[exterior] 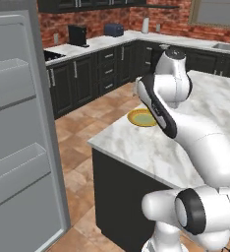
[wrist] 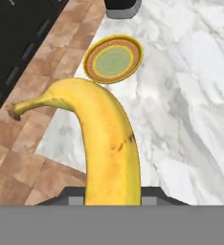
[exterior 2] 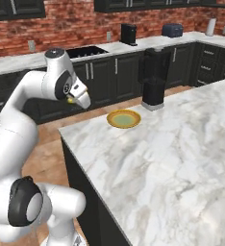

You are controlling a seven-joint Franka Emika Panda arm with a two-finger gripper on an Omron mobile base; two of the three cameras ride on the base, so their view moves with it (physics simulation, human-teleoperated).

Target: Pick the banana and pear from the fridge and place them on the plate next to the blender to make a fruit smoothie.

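My gripper [wrist: 113, 194] is shut on the banana [wrist: 109, 143], a curved yellow fruit whose dark-tipped stem points left in the hand view. It hangs over the near corner of the marble island, short of the plate. A sliver of the banana [exterior 2: 70, 101] shows at the gripper [exterior 2: 81, 100] in the right base view. The round yellow plate [wrist: 114, 60] lies empty on the island, also visible as the plate [exterior: 141, 118] and the plate [exterior 2: 123, 118]. Just behind it stands the black blender [exterior 2: 154, 79]. The grey fridge door [exterior: 18, 128] hangs open at the left. The pear is out of view.
The marble island [exterior 2: 172, 153] stretches right and toward me, its edge dropping to a tiled floor [exterior: 87, 123]. Dark cabinets line the back wall, carrying a black appliance [exterior: 77, 35], a toaster [exterior: 114, 30] and a stove top [exterior 2: 85, 51]. A sink [exterior: 227, 47] sits far right.
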